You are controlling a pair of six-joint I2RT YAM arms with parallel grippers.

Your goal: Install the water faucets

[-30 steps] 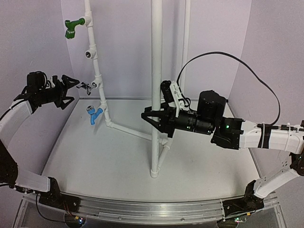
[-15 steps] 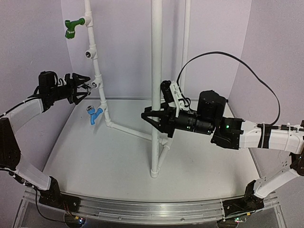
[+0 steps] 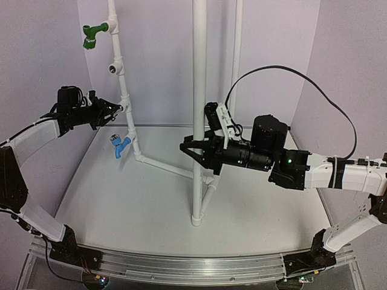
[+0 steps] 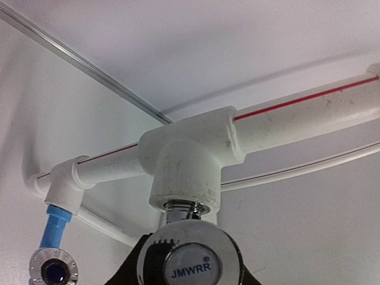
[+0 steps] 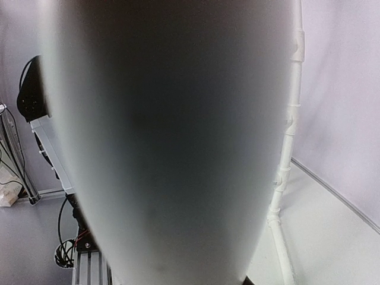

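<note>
Left gripper (image 3: 114,107) looks clamped on chrome faucet (image 4: 189,264), mid-left. Right gripper (image 3: 192,151) grips centre pipe (image 3: 199,60). Risk: an off-axis twist cross-threads it in the tee (image 4: 190,160).

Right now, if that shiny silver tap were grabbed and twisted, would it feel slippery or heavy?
The silver faucet looks like polished chrome, so probably slippery and heavy for its size. It seems rigid, seated in the white tee fitting, so it should turn, not bend.

- "JMWRR", in dark capitals with a tiny ringed mark above the last letter, stands on the round end face of the chrome faucet (image 4: 190,268).
</note>
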